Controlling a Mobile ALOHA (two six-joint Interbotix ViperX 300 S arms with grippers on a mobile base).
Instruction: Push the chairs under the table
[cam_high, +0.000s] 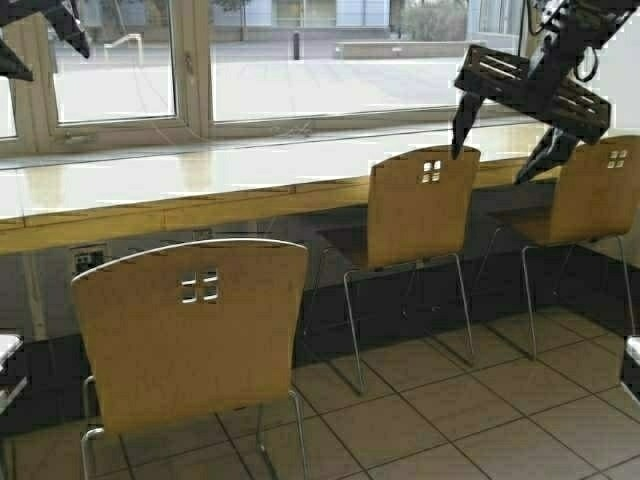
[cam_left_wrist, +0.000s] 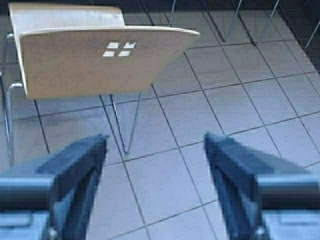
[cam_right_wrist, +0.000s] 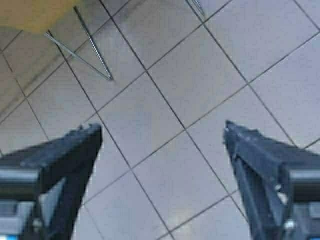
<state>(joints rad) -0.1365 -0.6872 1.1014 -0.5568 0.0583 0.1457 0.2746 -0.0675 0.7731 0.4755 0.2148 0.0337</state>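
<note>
Right gripper (cam_high: 505, 150) hangs open at two o'clock between two chairs; left gripper (cam_left_wrist: 155, 165) open too. Near chair (cam_high: 195, 340) stands clear of the desk (cam_high: 150, 200), unpushed.

Daylight pours through a wide wood-framed window (cam_high: 240, 70) facing a paved yard, above a dark wall (cam_high: 200, 290) and a tan tiled floor (cam_high: 480, 420).

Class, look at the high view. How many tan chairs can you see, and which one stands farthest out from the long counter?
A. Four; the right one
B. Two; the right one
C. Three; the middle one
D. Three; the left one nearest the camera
D: three chairs show, and the left chair stands well back on the tiles, while the middle chair and right chair sit close to the table.
</note>
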